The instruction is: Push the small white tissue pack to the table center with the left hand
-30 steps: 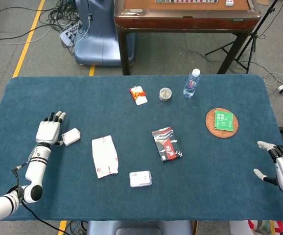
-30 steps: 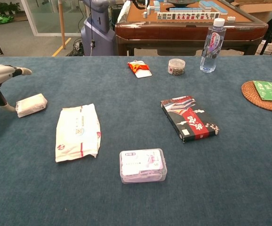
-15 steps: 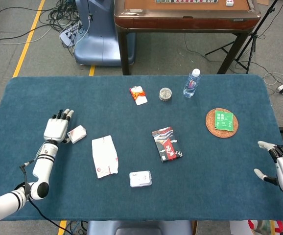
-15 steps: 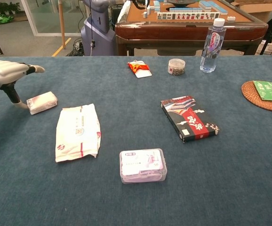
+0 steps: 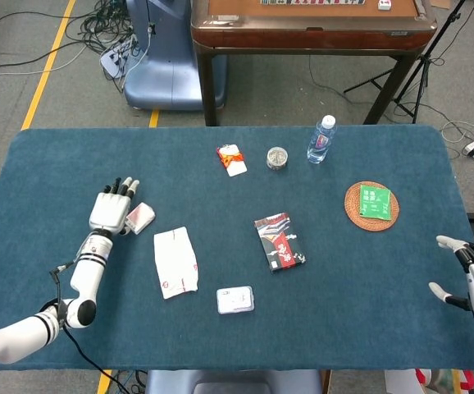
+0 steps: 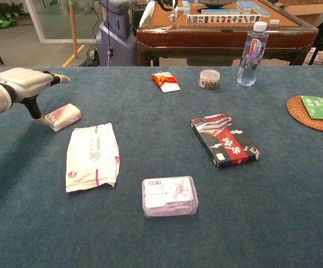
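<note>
On the dark blue felt table [image 5: 221, 328] over grey floor, the left hand [image 5: 111, 209], fingers extended and holding nothing, has slid the small white tissue pack [image 5: 140, 217] rightward, now at its 3 o'clock, touching.

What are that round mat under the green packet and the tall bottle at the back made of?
The round mat looks like woven rattan or straw: brown, matte, with a ringed texture. The bottle looks like clear glossy plastic with a white cap and a printed label; you can see through its upper part.
</note>
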Controlling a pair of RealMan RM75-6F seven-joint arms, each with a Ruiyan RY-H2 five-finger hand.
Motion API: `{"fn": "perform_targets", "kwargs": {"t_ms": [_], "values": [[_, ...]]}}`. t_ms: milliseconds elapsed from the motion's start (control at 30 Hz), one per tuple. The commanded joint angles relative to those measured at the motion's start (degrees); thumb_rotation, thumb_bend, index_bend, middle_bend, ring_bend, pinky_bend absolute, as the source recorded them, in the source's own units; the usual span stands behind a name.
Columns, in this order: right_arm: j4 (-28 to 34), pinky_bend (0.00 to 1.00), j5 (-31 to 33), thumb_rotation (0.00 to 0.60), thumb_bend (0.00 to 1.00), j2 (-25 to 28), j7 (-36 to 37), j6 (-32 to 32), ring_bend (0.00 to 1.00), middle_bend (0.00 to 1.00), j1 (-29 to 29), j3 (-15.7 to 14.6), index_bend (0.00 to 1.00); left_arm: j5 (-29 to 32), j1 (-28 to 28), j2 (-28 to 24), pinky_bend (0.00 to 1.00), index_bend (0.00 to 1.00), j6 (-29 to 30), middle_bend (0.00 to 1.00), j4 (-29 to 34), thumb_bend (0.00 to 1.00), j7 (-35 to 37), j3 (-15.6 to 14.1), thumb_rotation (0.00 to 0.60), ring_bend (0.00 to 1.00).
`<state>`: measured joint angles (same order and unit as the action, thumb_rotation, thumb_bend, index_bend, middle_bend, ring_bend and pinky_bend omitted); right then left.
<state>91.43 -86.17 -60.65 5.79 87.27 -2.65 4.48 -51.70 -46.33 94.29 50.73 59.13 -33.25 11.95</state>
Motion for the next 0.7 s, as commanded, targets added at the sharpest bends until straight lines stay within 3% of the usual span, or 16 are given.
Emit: {"fn": "perform_targets", "kwargs": {"t_ms": [33,333,700], "values": [[0.0,0.27,0.0,0.6,0.06,0.1,0.2,0.3,0.26,0.31,0.1,0.1,0.24,-0.1,-0.6,0.7,0.16,0.04,-0.3,0.0,-0.8,0.04,-0.3,0.1,0.6,0.0],[0.0,0.27,-0.1,0.6,0.06,0.5,1.1,1.0,0.26,0.31,0.5,0.2,0.24,-0.6,-2.6,2.3,0.16,0.04,-0.6,0.0,-2.7,0.04,-0.8,1.0,0.6,0.0],[0.2,0.27,-1.1,0.6,0.06,0.7,1.4,1.5,0.26,0.31,0.7,-0.1,0.24,-0.2,-1.0,0.4,0.16,0.04,2.1,0.0,0.1,0.04,-3.1,0.2,0.6,0.0]]}}
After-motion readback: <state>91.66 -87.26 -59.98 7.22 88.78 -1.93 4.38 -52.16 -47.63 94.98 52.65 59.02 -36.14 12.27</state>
